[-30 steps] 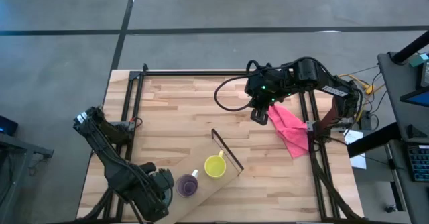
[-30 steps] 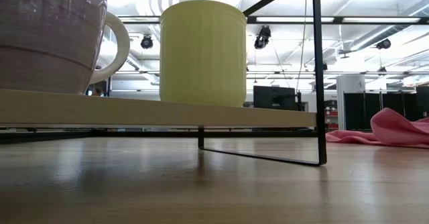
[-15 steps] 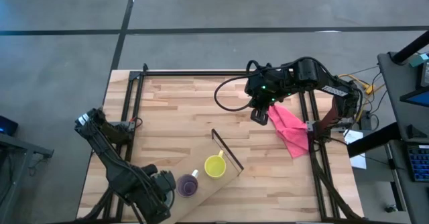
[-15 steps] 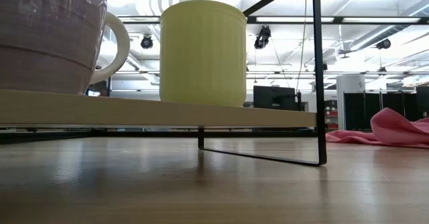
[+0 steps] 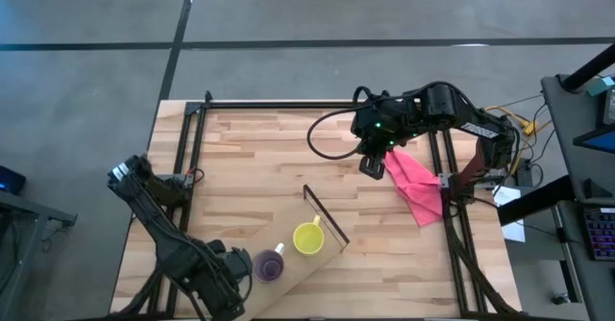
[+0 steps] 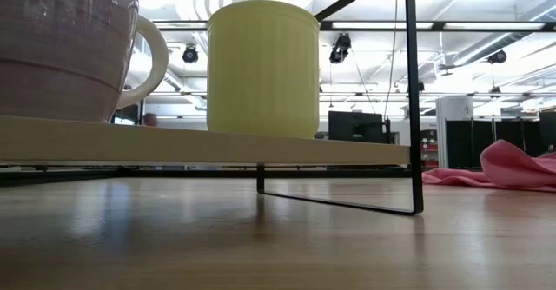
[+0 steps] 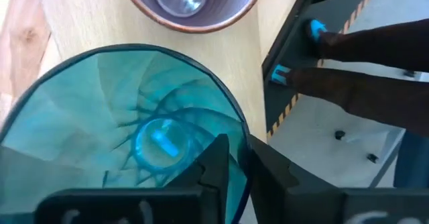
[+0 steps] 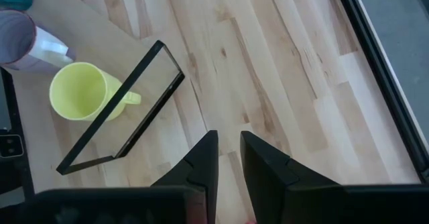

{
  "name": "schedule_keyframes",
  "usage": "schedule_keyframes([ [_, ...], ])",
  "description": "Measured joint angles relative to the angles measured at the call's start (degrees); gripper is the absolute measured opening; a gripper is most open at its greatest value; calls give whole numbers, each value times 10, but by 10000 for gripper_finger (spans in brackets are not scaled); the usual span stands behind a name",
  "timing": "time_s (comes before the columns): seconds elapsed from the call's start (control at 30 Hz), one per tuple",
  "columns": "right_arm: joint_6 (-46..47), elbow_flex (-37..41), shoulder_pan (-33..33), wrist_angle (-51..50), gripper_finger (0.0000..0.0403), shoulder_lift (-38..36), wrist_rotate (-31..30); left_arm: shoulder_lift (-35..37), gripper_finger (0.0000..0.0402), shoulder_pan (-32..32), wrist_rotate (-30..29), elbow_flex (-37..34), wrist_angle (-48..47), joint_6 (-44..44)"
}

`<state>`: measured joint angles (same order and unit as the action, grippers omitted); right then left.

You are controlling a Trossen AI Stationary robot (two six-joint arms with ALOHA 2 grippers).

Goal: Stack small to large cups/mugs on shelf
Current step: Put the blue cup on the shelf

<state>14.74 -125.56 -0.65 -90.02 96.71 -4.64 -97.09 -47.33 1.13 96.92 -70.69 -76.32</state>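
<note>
Left wrist view: left gripper (image 7: 231,160), jaws clenched over the tall translucent teal plastic tumbler's (image 7: 127,137) rim, sets it beside the opaque purple cup (image 7: 191,3), continuing the size order; right gripper (image 8: 228,153) idles, jaws nearly closed.

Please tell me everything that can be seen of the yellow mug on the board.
The yellow mug is a small, opaque, plain cup that looks like plastic, with one loop handle. It stands upright and empty on the light-wood shelf, near the end where the thin dark metal frame rises. Its handle points toward that frame. The purple cup stands beside it on the side away from the frame, with a small gap between them. Only the board touches the mug; no claw is on it.
</note>
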Motion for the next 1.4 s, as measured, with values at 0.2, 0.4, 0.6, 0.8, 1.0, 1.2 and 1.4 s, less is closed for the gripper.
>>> schedule_keyframes([
  [0.2,0,0,0,0,59,0,0,-1,44,0,0,-8,11,-1],
  [0.4,0,0,0,0,59,0,0,-1,43,0,-1,-6,12,-4],
  [0.6,-3,0,0,0,59,0,0,0,9,1,-2,-5,11,-3],
  [0.8,-4,0,0,0,59,0,0,1,3,0,-21,-3,12,0],
  [1.0,-4,0,0,0,59,0,0,2,2,1,-105,-1,20,1],
  [1.2,-4,0,0,0,59,0,0,2,1,-4,-136,-2,32,-14],
  [1.4,-4,0,0,0,59,0,0,2,1,-15,-142,-4,28,-29],
])
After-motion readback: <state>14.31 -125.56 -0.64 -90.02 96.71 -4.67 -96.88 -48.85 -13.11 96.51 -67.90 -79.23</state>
